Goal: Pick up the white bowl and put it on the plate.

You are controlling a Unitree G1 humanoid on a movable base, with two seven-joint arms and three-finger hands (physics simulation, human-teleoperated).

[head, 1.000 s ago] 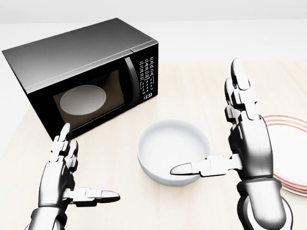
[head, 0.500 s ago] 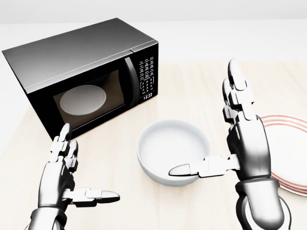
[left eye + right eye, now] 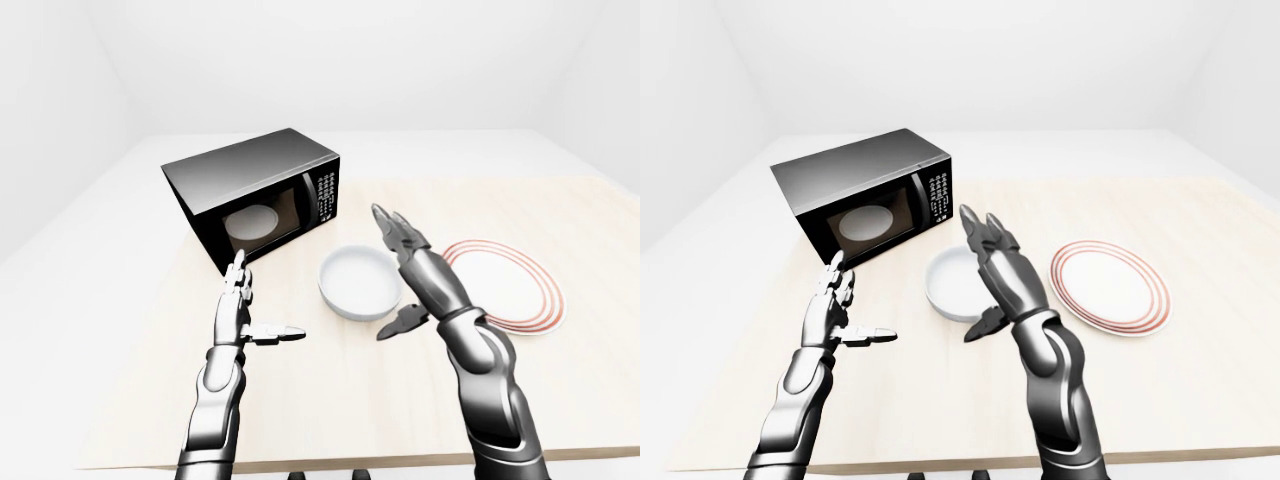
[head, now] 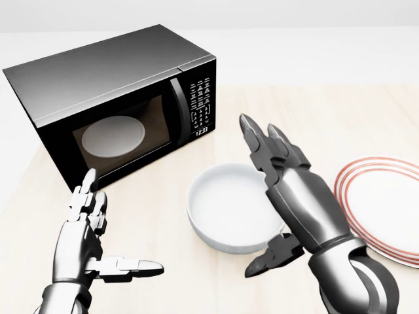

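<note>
The white bowl [image 4: 222, 209] sits upright on the wooden table, in the middle of the head view. Right of it lies the white plate with red rings [image 4: 386, 203], with nothing on it. My right hand [image 4: 249, 196] is open at the bowl's right side, palm turned to the bowl. Its fingers [image 4: 272, 154] lean over the right rim and its thumb [image 4: 272, 257] hangs below the near rim. It does not close on the bowl. My left hand [image 4: 121, 226] is open and holds nothing, low at the left, apart from the bowl.
A black microwave [image 4: 111, 98] with its door shut stands at the upper left, close to the bowl's left side. The light wooden table [image 3: 330, 400] runs wide, and its near edge shows at the bottom of the left-eye view.
My right hand has tilted left and down onto the bowl's right side, its thumb dropping lower, which uncovers more of the plate. The left hand, bowl and plate have not moved.
</note>
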